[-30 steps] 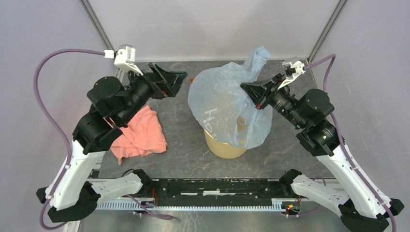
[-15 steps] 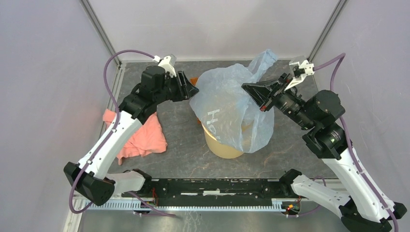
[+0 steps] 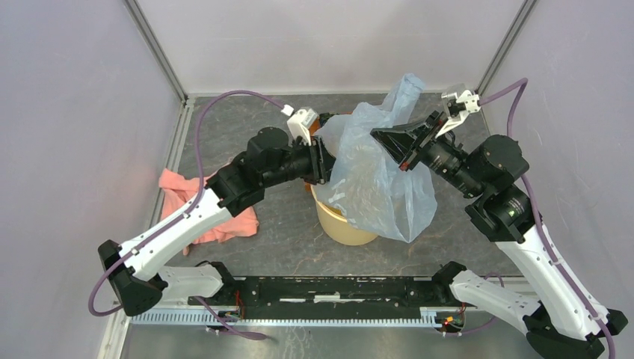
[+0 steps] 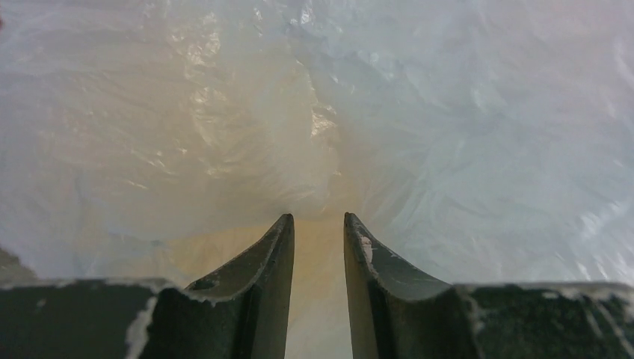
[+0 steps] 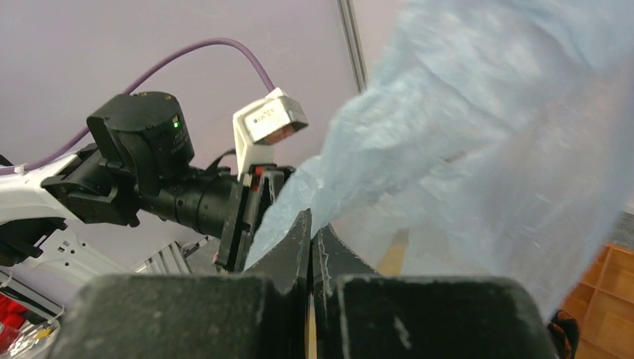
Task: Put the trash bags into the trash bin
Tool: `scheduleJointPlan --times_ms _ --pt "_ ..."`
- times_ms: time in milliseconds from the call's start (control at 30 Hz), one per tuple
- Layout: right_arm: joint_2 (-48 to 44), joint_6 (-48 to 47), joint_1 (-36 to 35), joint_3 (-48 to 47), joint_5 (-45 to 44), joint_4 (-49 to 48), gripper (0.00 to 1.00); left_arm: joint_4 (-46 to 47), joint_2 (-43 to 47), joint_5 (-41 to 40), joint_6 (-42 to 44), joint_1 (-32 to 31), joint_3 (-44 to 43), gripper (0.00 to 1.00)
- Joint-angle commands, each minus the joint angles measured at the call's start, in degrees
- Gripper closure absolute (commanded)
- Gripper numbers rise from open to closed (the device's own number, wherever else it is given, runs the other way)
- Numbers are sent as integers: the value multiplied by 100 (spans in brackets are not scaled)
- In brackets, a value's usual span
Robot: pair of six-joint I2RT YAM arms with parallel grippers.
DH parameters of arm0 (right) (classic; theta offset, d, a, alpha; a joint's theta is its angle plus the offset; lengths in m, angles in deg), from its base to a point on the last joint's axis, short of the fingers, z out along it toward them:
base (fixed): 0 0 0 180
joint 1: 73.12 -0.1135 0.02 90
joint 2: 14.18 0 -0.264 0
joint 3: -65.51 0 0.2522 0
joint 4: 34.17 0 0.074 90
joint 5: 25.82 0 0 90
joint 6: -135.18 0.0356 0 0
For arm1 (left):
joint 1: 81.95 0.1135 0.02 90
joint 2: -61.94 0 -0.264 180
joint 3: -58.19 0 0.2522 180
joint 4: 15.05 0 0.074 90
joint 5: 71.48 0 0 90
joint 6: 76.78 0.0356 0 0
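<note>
The pale blue translucent trash bag [image 3: 377, 183] hangs over the yellow-tan trash bin [image 3: 345, 228], draping its far and right sides. My right gripper [image 3: 379, 140] is shut on the bag's upper right part and holds it up; in the right wrist view its jaws [image 5: 312, 222] pinch the film [image 5: 486, 134]. My left gripper [image 3: 326, 158] is at the bag's left side above the bin rim. In the left wrist view its fingers [image 4: 318, 218] stand a narrow gap apart, tips pressed into the film [image 4: 448, 112], with nothing visibly pinched.
A salmon-pink cloth [image 3: 187, 200] lies on the dark mat at the left, partly under my left arm. An orange compartmented tray [image 5: 607, 278] shows behind the bag. Purple walls and metal posts close in the back and sides.
My left arm swung right from the back left, reaching the bag's left side, and its jaws narrowed from wide open. The right gripper kept its hold as the bag bunched rightward.
</note>
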Motion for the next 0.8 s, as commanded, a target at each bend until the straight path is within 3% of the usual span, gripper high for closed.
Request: scheduleJointPlan --times_ms 0,333,500,767 --pt "46 -62 -4 -301 -54 -164 99 470 -101 -68 -352 -319 25 63" --pt "184 -106 -1 -22 -148 -271 99 1195 -468 -13 -917 -459 822 62" --pt "299 -225 6 274 -169 -247 99 857 -582 -417 -679 -455 806 65" --pt "335 -624 3 274 -158 139 99 -705 -357 -1000 472 -455 -483 34"
